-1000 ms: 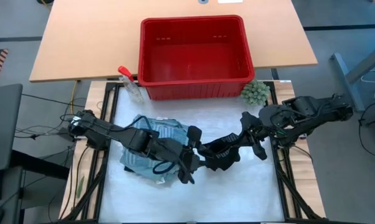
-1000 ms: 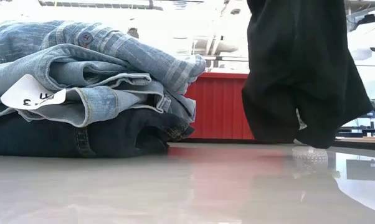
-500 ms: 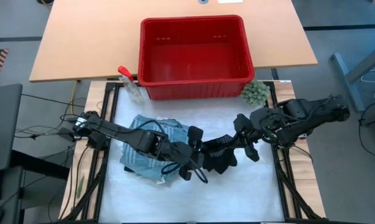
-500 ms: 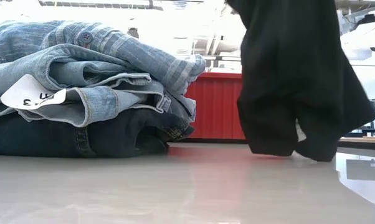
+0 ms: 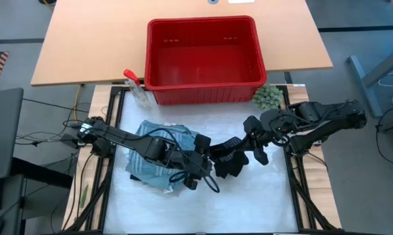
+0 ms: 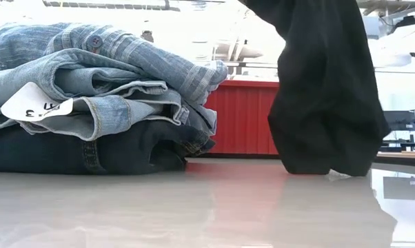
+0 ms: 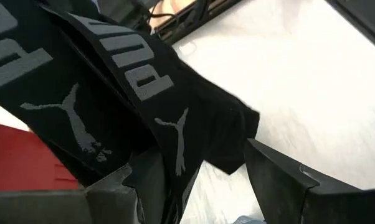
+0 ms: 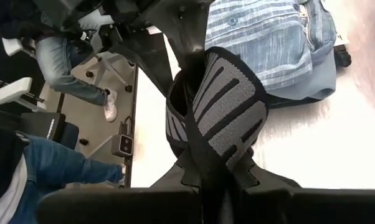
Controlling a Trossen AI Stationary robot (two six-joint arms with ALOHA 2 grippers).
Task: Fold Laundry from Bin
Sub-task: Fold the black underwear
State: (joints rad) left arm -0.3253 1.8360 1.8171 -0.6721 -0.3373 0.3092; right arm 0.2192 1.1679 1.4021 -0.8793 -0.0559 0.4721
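Black stretch fabric, the small black piece, hangs between my two grippers above the white table, just beside the folded stack of jeans and striped shirt. My right gripper pinches its waistband tight. My left gripper stands spread around the garment's other end, and the red bin sits behind.

Left gripper jaws apart, right gripper clamped — arms converging mid-table
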